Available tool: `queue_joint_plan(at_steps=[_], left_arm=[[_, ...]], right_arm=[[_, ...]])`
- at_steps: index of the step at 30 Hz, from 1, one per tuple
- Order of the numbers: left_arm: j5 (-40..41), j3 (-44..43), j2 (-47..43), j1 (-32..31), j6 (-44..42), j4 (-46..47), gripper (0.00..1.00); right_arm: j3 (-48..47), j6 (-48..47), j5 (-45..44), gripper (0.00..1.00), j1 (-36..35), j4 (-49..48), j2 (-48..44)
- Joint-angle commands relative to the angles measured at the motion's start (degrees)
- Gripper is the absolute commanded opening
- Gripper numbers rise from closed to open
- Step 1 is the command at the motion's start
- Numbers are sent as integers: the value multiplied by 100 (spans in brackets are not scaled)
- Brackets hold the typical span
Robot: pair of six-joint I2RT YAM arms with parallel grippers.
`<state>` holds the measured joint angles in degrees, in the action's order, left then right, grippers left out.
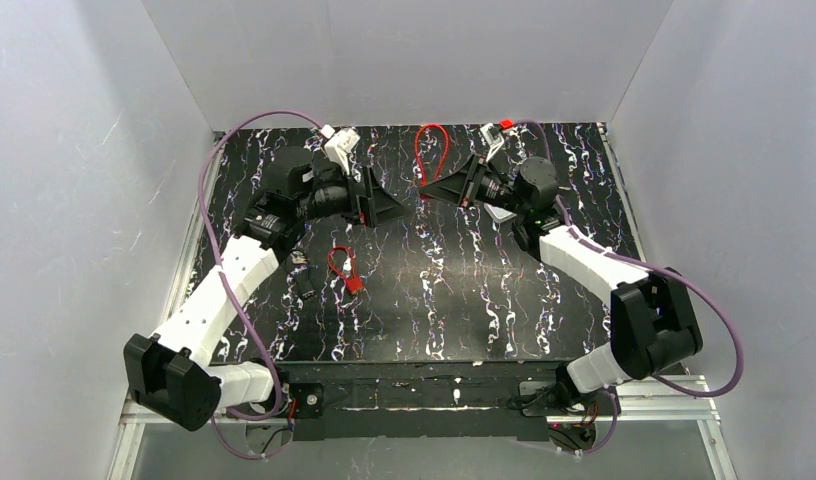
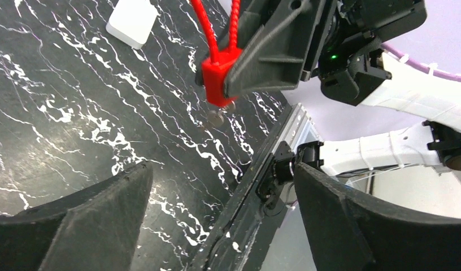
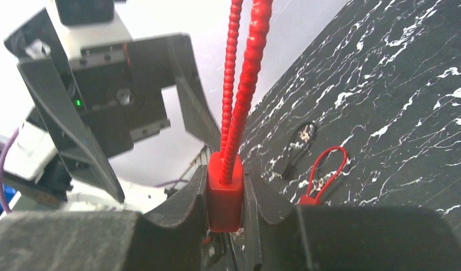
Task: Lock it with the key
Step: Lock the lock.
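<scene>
A red padlock body (image 3: 224, 195) with a long red beaded cable loop (image 3: 245, 73) is held above the table, and my right gripper (image 3: 225, 172) is shut on it. From the left wrist view the same lock (image 2: 220, 76) sits in the right gripper's fingers (image 2: 273, 53). A small dull metal piece, apparently the key (image 2: 217, 117), sticks out of its underside. My left gripper (image 2: 222, 172) is open and empty. It is just left of the lock and not touching it. From above, the left gripper (image 1: 389, 205) faces the right gripper (image 1: 431, 190), with the red loop (image 1: 432, 150) behind them.
A second red cable lock (image 1: 346, 270) and a small black item (image 1: 306, 290) lie on the black marbled table (image 1: 434, 300), left of centre. A white block (image 2: 132, 22) rests under the right arm. White walls enclose the table on three sides.
</scene>
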<state>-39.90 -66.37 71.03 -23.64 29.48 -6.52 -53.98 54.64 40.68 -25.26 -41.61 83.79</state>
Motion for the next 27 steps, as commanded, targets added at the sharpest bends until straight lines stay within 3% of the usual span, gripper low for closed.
queue_joint_plan(at_steps=[1,6,15,18,22,27], left_arm=[[-99,3,118,11,287,604,77],[206,-181,371,-80,218,572,62],[419,-381,796,-272,186,602,50],[454,-384,855,-319,233,749,53],[579,-412,913,-352,177,737,69],[704,-444,963,-361,129,686,70]], right_arm=[[-344,639,-697,1,-13,-234,180],[-886,272,-1326,1,-75,1650,255],[-712,513,-1433,1,-201,1477,219],[-593,666,-1321,1,-250,1130,189],[-480,776,-1146,1,-336,701,160],[-421,876,-981,1,-444,298,131]])
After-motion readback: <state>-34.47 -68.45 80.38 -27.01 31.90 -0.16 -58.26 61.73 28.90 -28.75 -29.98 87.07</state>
